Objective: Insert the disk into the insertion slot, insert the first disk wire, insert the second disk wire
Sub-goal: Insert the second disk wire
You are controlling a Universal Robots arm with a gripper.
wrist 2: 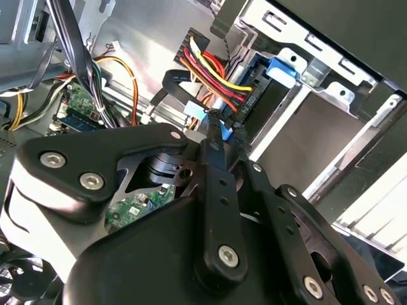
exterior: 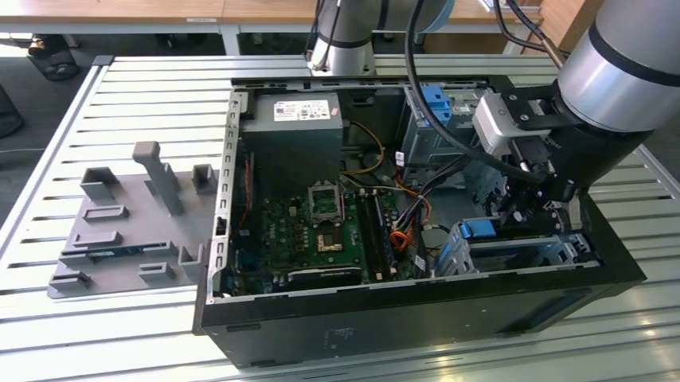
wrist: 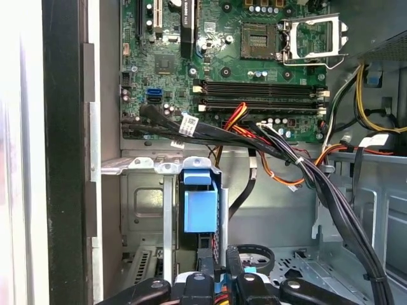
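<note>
Disk (wrist 2: 254, 89) sat in the insertion slot (exterior: 521, 255). My gripper (wrist 2: 216, 127) was at the disk's rear, pinched nearly shut, apparently on a disk wire plug (wrist 2: 194, 109). Plug probably stiff and light, wire floppy: hold the plug body.

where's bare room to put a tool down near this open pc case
Free: the slatted metal table beyond the grey plastic fixture plate, and the strip in front of the black computer case. Crowded: inside, where cables cross the green motherboard beside the gripper.

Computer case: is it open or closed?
Open: the computer case has no side cover on; the motherboard and cables lie exposed.
</note>
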